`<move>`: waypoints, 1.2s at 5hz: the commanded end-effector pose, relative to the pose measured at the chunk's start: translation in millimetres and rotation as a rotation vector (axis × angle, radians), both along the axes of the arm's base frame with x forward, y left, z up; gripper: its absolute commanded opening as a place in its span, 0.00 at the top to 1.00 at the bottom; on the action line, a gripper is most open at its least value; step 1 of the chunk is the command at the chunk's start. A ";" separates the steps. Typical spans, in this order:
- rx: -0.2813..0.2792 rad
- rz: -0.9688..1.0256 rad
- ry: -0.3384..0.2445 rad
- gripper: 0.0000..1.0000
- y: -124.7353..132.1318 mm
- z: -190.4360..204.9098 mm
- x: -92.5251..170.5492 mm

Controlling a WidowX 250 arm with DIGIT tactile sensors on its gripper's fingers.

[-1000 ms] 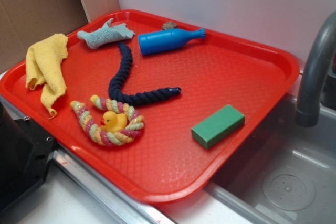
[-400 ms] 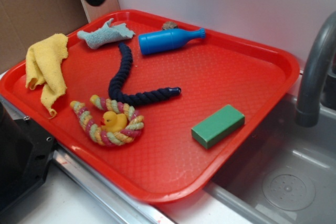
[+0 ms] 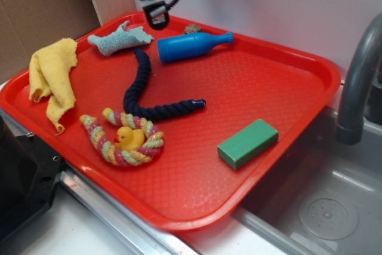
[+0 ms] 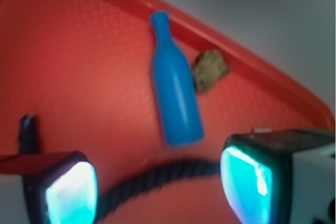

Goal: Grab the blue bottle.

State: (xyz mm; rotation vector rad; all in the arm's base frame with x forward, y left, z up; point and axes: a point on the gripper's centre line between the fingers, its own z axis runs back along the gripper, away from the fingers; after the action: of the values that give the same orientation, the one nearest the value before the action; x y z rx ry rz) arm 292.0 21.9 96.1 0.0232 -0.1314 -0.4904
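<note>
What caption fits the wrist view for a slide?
Open tool above the red tray, with the blue bottle lying ahead beside a small brown lump.

Black-and-white gripper (image 3: pixel 156 21) with teal-lit pads (image 4: pixel 71 192) (black cable trailing).

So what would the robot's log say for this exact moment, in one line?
phase: approach | target: blue bottle lying on red tray, untouched | end effector: open, empty, above bottle's base end | nearby: navy rope

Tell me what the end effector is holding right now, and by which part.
Nothing. The end effector is open and hangs above the tray; the blue bottle lies free on the tray, ahead of the fingers.
</note>
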 end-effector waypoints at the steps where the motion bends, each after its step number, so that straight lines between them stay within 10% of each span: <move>1: 0.021 0.058 -0.014 0.00 15.4 -28.4 45.5; 6: 0.011 -0.035 0.054 0.00 -29.4 -66.3 28.1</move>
State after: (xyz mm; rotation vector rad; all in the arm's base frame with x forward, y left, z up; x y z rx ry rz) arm 309.4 3.8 17.5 0.0013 -0.0270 -0.4996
